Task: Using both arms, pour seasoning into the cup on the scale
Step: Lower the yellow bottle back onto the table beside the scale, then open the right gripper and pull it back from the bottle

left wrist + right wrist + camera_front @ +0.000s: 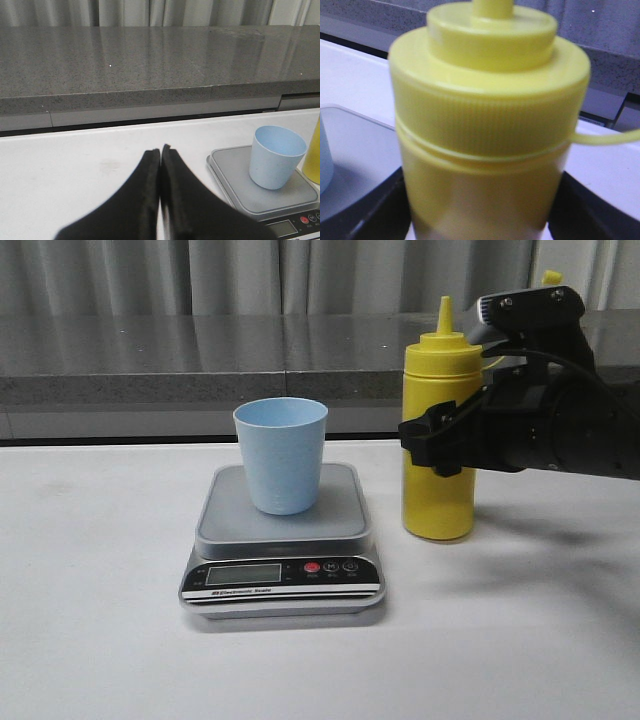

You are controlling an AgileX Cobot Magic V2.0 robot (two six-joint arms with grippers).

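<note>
The yellow seasoning bottle (pixel 438 390) stands upright on the white table, right of the scale (pixel 225 510). My right gripper (pixel 437 445) is closed around the bottle's body just below its ribbed lid. In the right wrist view the bottle (pixel 485 115) fills the frame, with a black finger (pixel 375 210) pressed on each side. The light-blue cup (pixel 281 455) stands upright on the scale's grey plate. My left gripper (pixel 160 150) is shut and empty over the table, left of the scale (pixel 235 175) and cup (pixel 276 156). It is out of the front view.
A grey stone ledge (pixel 150 360) runs along the back of the table, with curtains behind it. The bottle's tether (pixel 610 137) trails off to one side, its small cap (pixel 551 278) showing above the right arm. The scale's display panel (pixel 280 575) faces front.
</note>
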